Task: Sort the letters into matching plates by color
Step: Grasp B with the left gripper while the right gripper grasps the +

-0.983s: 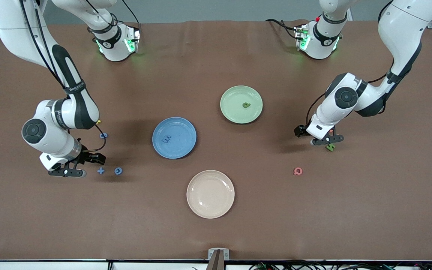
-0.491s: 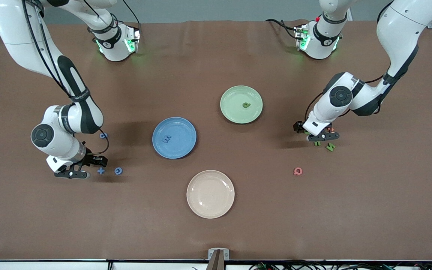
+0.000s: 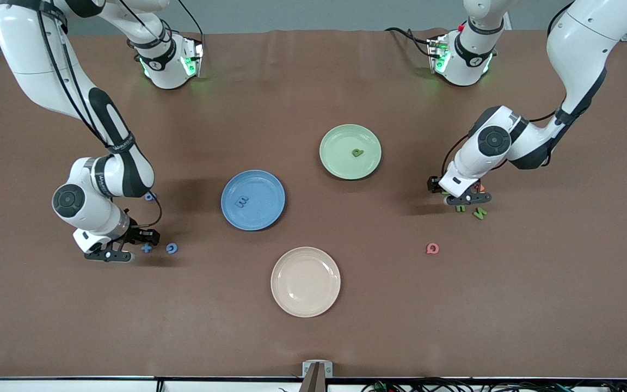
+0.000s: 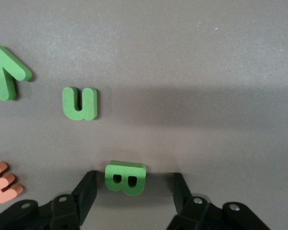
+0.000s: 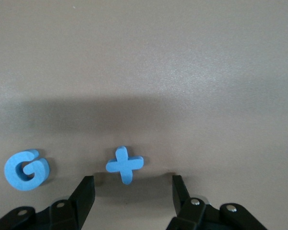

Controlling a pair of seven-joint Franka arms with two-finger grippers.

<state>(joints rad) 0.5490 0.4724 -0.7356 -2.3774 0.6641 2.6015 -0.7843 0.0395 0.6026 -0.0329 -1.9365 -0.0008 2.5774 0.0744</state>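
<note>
Counting one letter in each plate (image 3: 270, 188), we find eight left on the tabletop (image 3: 313, 76). Left hand (image 4: 132, 191) straddles green B (image 4: 126, 177), right hand (image 5: 133, 189) the plus (image 5: 125, 164), both unclosed.

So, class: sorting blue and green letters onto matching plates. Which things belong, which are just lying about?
Belong:
blue plate
green plate
blue plus
blue G
other blue letter
green B
green U
green N

Lying about:
cream plate
pink letter
orange E
</note>
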